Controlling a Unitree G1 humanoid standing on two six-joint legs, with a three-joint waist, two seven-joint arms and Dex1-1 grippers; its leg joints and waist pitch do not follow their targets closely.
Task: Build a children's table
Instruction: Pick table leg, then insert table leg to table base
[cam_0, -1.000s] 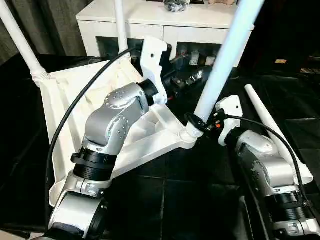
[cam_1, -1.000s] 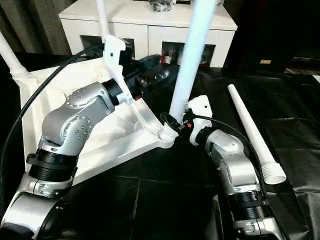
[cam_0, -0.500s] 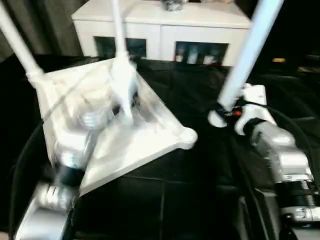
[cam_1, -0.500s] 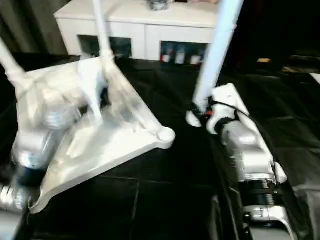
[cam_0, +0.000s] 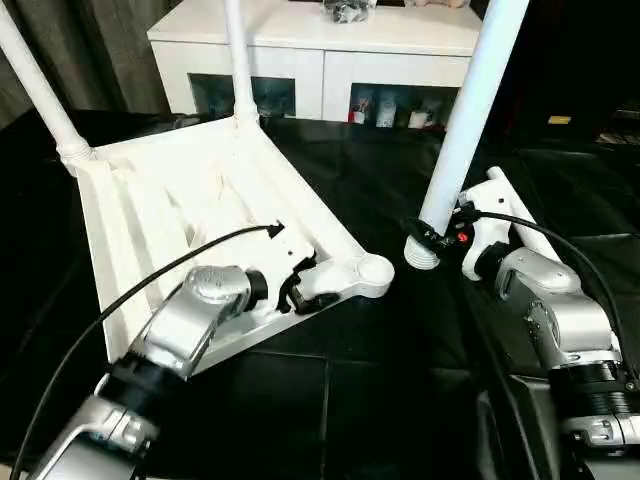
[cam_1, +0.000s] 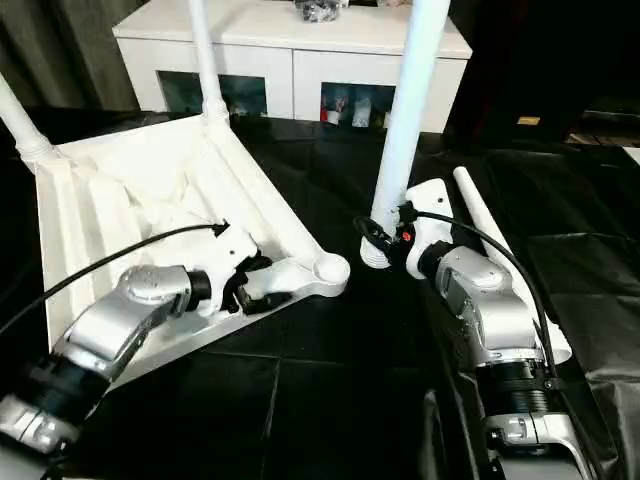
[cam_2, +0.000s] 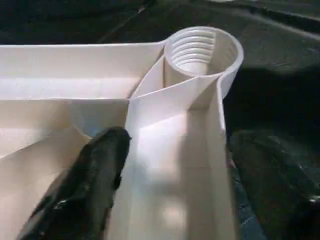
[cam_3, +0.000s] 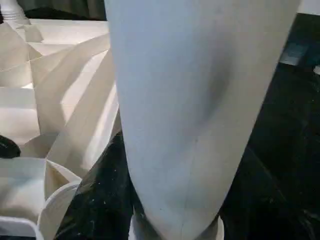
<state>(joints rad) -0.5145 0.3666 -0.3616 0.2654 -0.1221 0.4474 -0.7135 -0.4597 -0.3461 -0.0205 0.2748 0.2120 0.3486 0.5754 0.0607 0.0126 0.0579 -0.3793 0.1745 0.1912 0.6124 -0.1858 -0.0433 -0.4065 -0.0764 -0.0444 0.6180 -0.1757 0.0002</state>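
White cabinet (cam_0: 320, 40) behind tabletop (cam_0: 170, 210); left end effector (cam_0: 300, 290) open astride its rim; right end effector (cam_0: 440, 237) gripping leg (cam_0: 465, 120).

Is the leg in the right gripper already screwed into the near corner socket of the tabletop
No, the leg held by the right gripper stands beside the tabletop, and the near corner socket is open with bare threads.

Leg (cam_0: 462, 120) in right hand (cam_0: 437, 238) (seemingly upright)

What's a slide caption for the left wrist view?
Left gripper straddling the upturned tabletop's edge wall, fingers open on either side, just short of the empty threaded corner socket.
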